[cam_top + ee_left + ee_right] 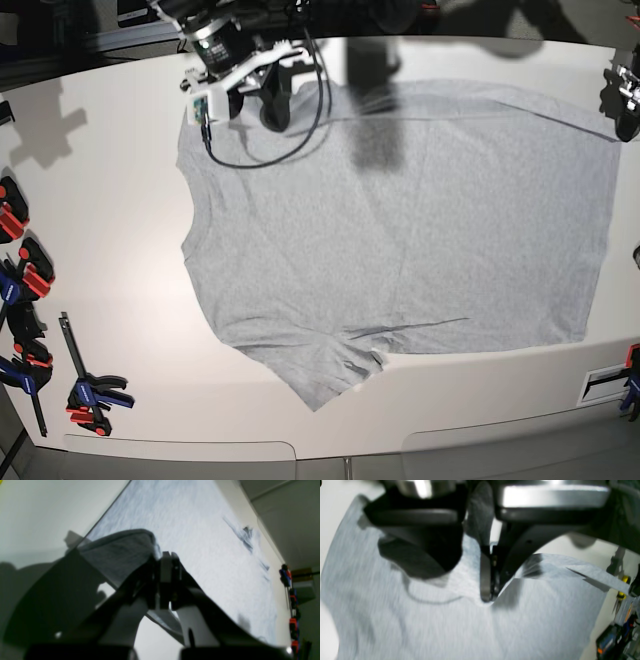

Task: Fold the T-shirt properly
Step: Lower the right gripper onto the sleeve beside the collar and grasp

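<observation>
Black fingers (486, 575) of your right gripper (489, 597) are filling the top of the right wrist view, pressed together on a pinch of the grey T-shirt (445, 625); a strip of cloth is running up between them, and everything past the tips is smearing into blur. Your left gripper (167, 555) is doing the same in its own view, jaws together on a dark folded edge of the shirt, while its own bulk is blocking the lower half of that picture.

From above, you are seeing the T-shirt (400, 230) plain side up across the white table (110, 200), its far edge held up by both grippers, neck end toward the left, one sleeve pointing at the near edge. Your right arm is showing only at the top left, over the shirt's far shoulder, with a black cable (270, 150) hanging in a loop above the cloth. Your left arm is being cut off at the right edge, so you are barely making it out there. Clamps (90, 395) are lying along the table's left side, partly out of frame. No containers are showing in these views.
</observation>
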`<state>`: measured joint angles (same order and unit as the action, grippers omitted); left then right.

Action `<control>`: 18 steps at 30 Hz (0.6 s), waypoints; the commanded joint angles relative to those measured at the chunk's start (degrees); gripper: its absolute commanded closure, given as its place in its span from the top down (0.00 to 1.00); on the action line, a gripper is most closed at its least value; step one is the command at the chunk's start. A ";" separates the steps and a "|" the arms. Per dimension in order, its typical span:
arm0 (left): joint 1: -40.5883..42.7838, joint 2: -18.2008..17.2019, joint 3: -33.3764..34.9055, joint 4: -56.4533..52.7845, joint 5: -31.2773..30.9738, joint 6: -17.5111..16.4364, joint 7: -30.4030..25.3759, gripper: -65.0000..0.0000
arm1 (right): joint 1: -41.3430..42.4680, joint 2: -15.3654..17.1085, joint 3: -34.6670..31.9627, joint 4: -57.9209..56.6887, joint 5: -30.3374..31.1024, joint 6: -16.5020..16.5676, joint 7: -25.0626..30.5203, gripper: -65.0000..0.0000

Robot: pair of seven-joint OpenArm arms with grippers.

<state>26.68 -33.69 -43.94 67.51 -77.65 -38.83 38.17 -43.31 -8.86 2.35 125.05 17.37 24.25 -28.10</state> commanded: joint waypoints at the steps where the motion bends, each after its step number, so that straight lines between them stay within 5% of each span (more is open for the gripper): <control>1: -0.48 -1.40 -0.59 0.72 0.17 -0.22 -1.18 0.00 | 0.72 -0.14 -0.13 1.09 0.57 0.61 0.83 0.00; 5: -0.81 -1.07 -0.35 0.72 3.28 -0.22 -2.75 0.00 | 5.20 -0.14 -0.13 0.48 0.57 0.85 -4.57 0.00; 18: -1.29 -0.31 0.61 0.72 6.36 -0.22 -5.14 0.00 | 19.39 0.94 -1.33 -12.44 0.33 3.02 -4.33 0.00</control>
<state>25.23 -32.56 -42.96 67.48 -70.06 -38.57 34.35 -24.32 -7.73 1.23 111.59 16.45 26.15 -33.93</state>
